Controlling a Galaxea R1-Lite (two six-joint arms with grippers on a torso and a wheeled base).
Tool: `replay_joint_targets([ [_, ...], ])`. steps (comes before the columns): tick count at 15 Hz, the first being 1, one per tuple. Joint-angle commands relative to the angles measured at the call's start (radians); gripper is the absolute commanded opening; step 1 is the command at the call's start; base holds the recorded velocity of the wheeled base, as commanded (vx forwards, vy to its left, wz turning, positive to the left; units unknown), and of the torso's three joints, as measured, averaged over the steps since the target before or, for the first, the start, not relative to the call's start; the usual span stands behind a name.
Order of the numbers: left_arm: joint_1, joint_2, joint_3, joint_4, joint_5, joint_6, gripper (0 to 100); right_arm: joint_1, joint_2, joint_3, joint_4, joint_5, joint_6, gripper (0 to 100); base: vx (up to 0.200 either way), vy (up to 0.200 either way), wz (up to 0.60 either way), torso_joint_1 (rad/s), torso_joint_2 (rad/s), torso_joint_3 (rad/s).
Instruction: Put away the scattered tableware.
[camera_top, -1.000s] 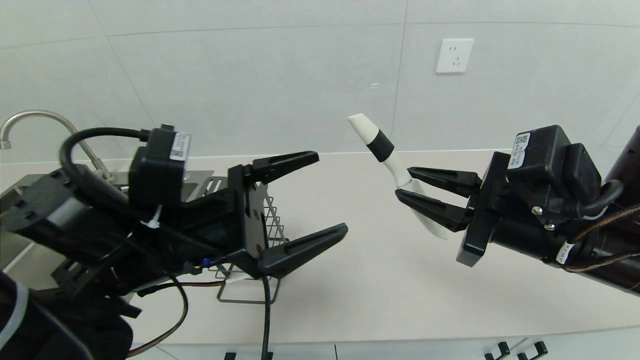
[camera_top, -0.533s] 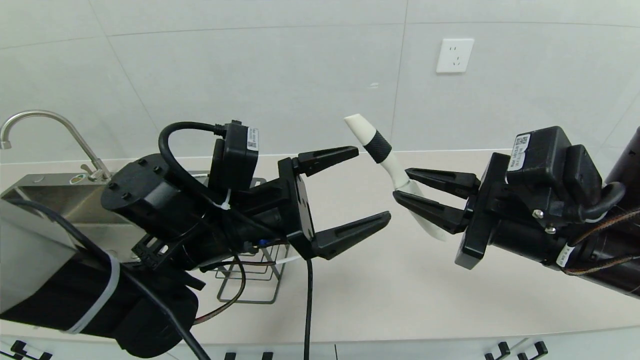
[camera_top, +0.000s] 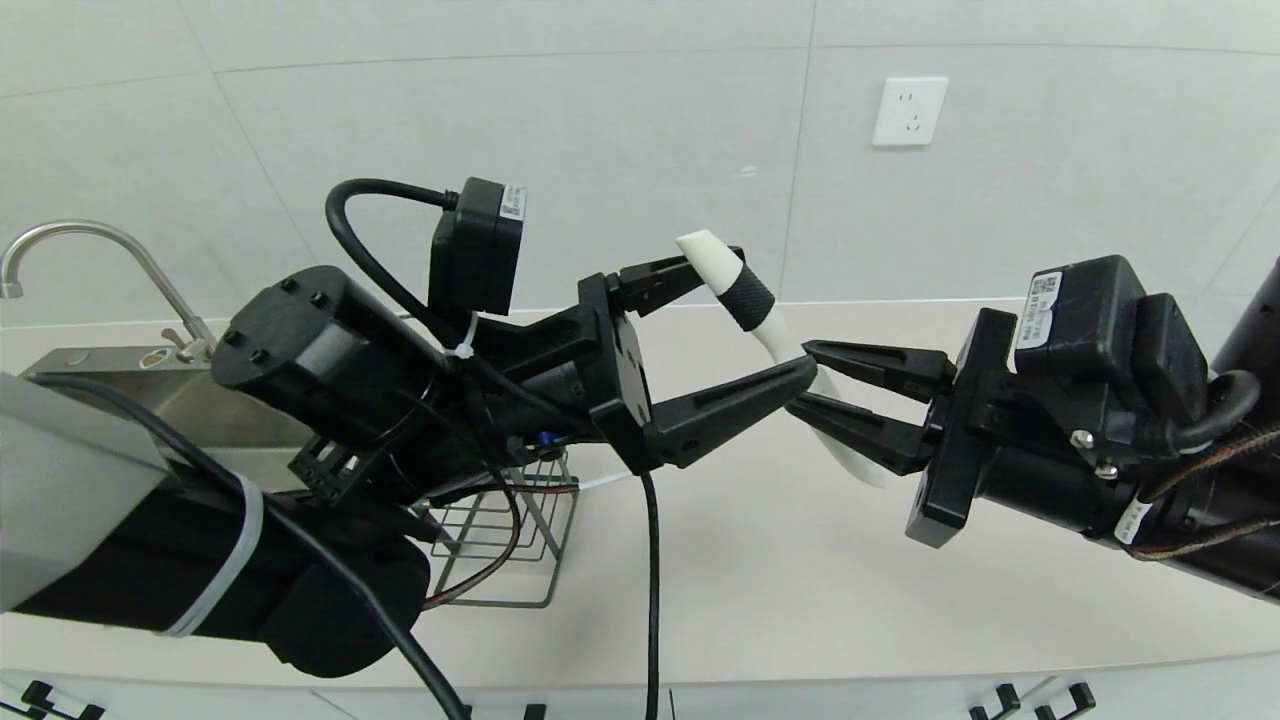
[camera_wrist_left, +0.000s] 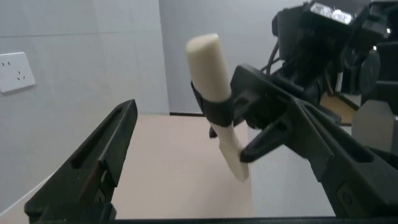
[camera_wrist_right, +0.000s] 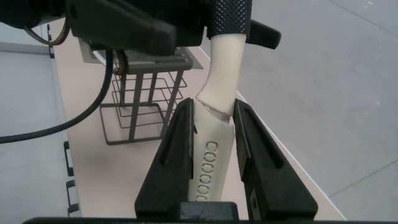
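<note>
I count one white utensil (camera_top: 775, 340), one wire basket (camera_top: 545, 540) on the worktop (camera_top: 800, 580), one tap (camera_top: 75, 226) and one sink (camera_top: 120, 400) at the far left. There is one wall socket (camera_top: 908, 111), and two sets of jaws, both mine.

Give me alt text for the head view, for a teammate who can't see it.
The right gripper, jaws shut, holds a white utensil with a black grip band above the counter, while the left gripper, jaws open, brackets the utensil's handle. A wire rack stands on the counter behind the left arm, near a sink faucet.
</note>
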Motion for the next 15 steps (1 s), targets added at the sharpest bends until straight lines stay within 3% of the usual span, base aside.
replay_joint_targets([
  [1, -0.007, -0.003, -0.01, -0.001, 0.003, -0.004, 100, 0.001, -0.006, 0.001, 0.0, 0.0, 0.0, 0, 0.0, 0.0, 0.0, 0.0, 0.0, 0.0],
  [5, -0.03, 0.0, -0.016, -0.001, 0.008, -0.027, 100, 0.014, -0.015, 0.001, -0.007, 0.002, 0.02, 0, 0.0, 0.0, 0.0, 0.0, 0.0, 0.0],
  [9, -0.035, 0.024, -0.07, -0.001, 0.017, -0.03, 100, 0.014, -0.015, 0.003, -0.01, 0.0, 0.025, 0, 0.0, 0.0, 0.0, 0.0, 0.0, 0.0],
  [10, -0.036, 0.027, -0.076, -0.001, 0.017, -0.03, 0, 0.014, -0.015, 0.003, -0.01, 0.002, 0.026, 0, 0.0, 0.0, 0.0, 0.0, 0.0, 0.0],
  [15, -0.039, 0.026, -0.076, -0.001, 0.02, -0.03, 0, 0.014, -0.014, -0.008, -0.019, 0.002, 0.028, 0, 0.0, 0.0, 0.0, 0.0, 0.0, 0.0],
])
